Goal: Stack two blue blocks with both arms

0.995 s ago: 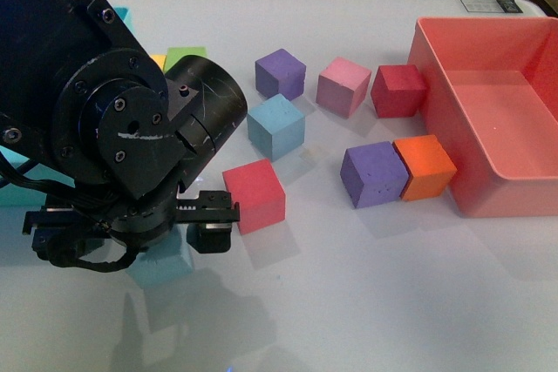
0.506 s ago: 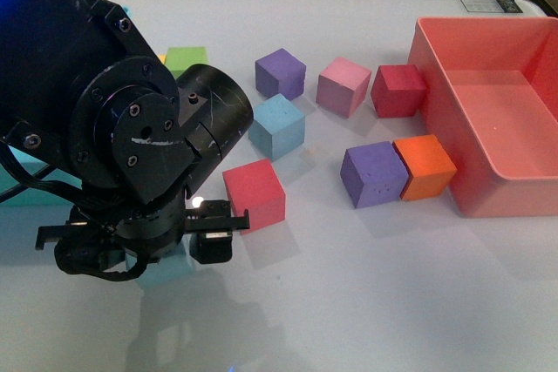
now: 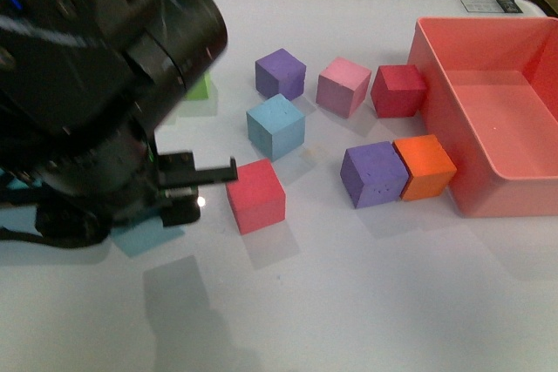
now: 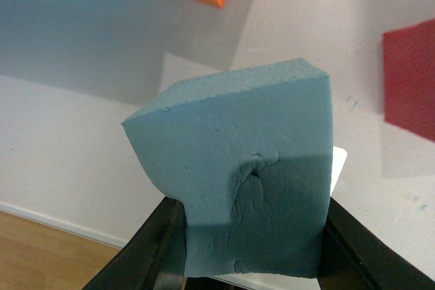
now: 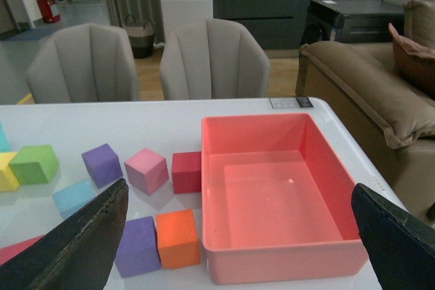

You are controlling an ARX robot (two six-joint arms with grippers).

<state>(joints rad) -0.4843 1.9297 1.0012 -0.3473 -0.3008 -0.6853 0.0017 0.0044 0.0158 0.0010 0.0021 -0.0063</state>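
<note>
Holding the first blue block (image 4: 238, 140) by its two sides, my left gripper (image 4: 251, 236) had it pinched tight. The cube looked lifted a little off the white table (image 3: 375, 302), down near my side and to the left.

The second blue block (image 3: 275, 125) sat flat on the table. From the left gripper it lay to the right and farther away from me. It was turned a bit, so one corner pointed my way. A red block (image 3: 255, 195) sat just beside the left gripper, between it and the second blue block. I thought the held cube would have to go up and over that red one.

My right gripper (image 5: 238, 191) was spread wide with nothing in it. It was high up and well apart from the cubes, looking down at the pink bin (image 5: 272, 252). So the left arm was much the nearer one to the second blue block.
</note>
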